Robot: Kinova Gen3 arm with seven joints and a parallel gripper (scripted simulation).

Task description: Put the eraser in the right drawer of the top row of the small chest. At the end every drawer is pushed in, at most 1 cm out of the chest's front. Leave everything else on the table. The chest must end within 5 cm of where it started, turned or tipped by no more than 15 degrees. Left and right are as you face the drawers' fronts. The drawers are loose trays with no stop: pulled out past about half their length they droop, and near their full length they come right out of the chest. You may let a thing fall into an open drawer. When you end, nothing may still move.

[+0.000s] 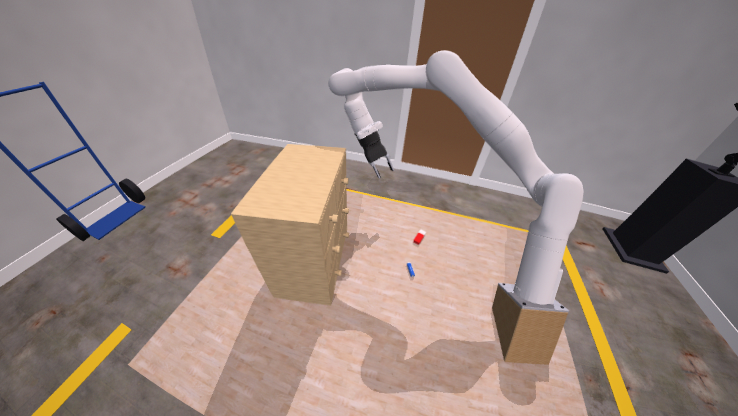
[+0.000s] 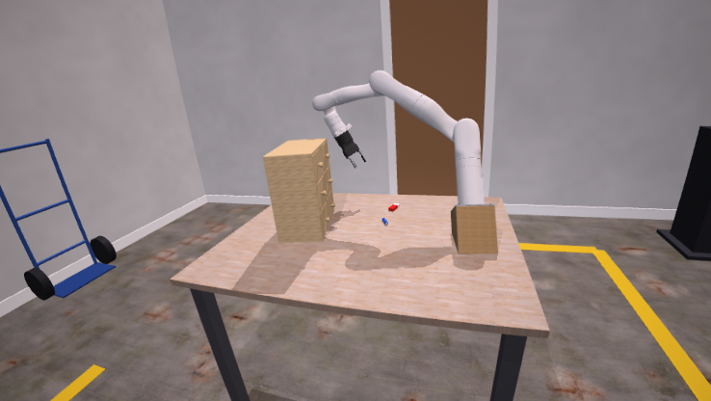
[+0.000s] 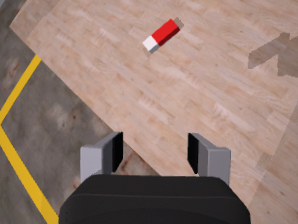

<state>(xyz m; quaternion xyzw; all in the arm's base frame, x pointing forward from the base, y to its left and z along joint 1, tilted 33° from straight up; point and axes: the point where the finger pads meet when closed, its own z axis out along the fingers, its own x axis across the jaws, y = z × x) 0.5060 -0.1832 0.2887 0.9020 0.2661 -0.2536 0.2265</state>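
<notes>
The eraser (image 1: 419, 237) (image 2: 393, 207) (image 3: 162, 35), red with a white end, lies on the table (image 1: 449, 304) (image 2: 398, 293) (image 3: 90, 50) in front of the chest. The small wooden chest (image 1: 284, 248) (image 2: 296, 199) stands upright at the left in the top and exterior views, its drawer fronts with round knobs facing the arm's base. All drawers look pushed in, though the fronts are seen at a steep angle. My gripper (image 1: 385, 173) (image 2: 359, 163) (image 3: 155, 146) is open and empty. It hangs in the air in front of the chest's upper part, tilted, well above the table and the eraser.
A small blue cylinder (image 1: 410, 269) (image 2: 384, 221) lies on the table near the eraser, towards the top and exterior views. The arm's wooden base block (image 1: 534, 335) (image 2: 477, 229) stands at the right. A blue hand truck (image 1: 113, 219) (image 2: 84, 279) stands on the floor beyond the table.
</notes>
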